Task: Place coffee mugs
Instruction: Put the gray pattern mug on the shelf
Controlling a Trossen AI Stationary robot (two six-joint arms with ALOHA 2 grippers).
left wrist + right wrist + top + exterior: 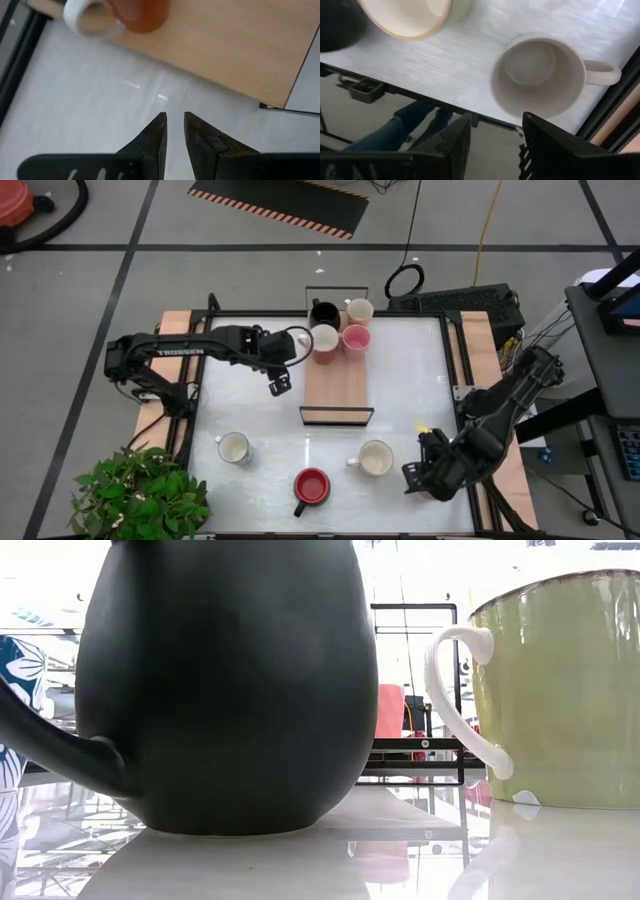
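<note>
Four mugs stand on the far end of the wood tray (338, 385): black (325, 312), cream (359, 310), white (323, 338) and pink (356, 338). On the table stand a white mug (234, 448), a cream mug (376, 457) and a red-lined dark mug (312, 486). My left gripper (280, 383) hovers just left of the tray, empty, its fingers (155, 135) almost together. My right gripper (425, 470) is open over another white mug (537, 75) at the near right corner. It does not touch this mug, which my arm hides in the high view.
A potted plant (140, 495) stands at the near left corner. Wood side boards and black rails (455, 360) border the table. A person's legs (415, 120) show beyond the near edge. The dark mug (230, 680) and the cream mug (560, 690) fill the low view.
</note>
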